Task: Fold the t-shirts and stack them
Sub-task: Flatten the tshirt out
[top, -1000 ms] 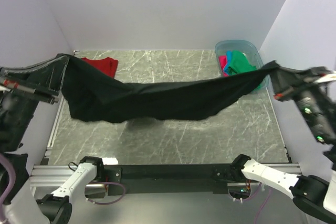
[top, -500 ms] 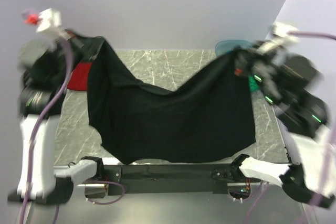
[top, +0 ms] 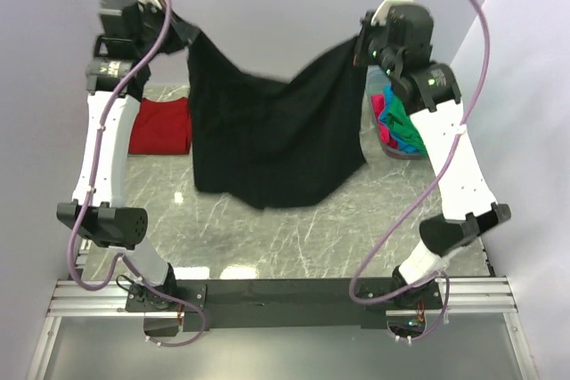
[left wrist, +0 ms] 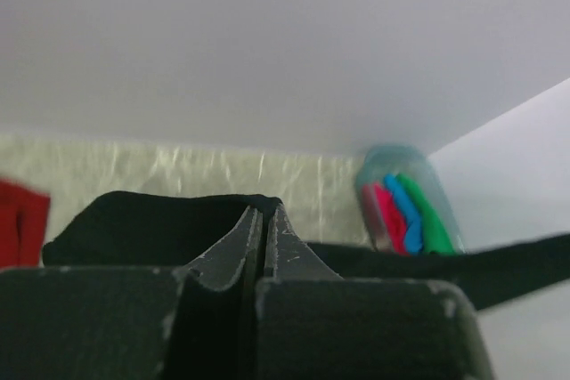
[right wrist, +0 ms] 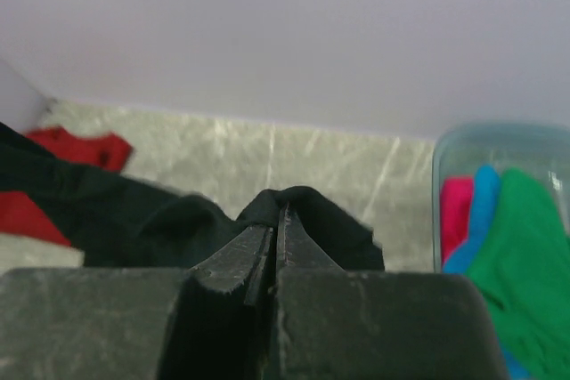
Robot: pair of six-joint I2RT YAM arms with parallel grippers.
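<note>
The black t-shirt (top: pixel 272 140) hangs in the upper middle of the top view, strung between both arms and raised well above the table (top: pixel 294 229). The left claw (left wrist: pixel 264 229) is pinched narrow on one edge of it, and the right claw (right wrist: pixel 276 233) is pinched narrow on the other. A small hump of cloth sticks out past each pair of tips.

The step in hand looks like spreading the shirt in the air before laying it flat. To do it well, both pinches should stay firm and the arms should draw apart until the dip between them pulls straight. They should then lower level, letting the bottom hem land first on the bare middle of the table.

The cloth is soft and matte and sags into a deep V with loose folds below. At the left, the red t-shirt (top: pixel 162 126) lies as a flat rectangle on the glossy, grey-green marbled table. At the right, a translucent blue plastic tub (right wrist: pixel 443 175) holds a crumpled green shirt (right wrist: pixel 521 255), a pink shirt (right wrist: pixel 456 211) and a blue shirt (right wrist: pixel 481 211).
</note>
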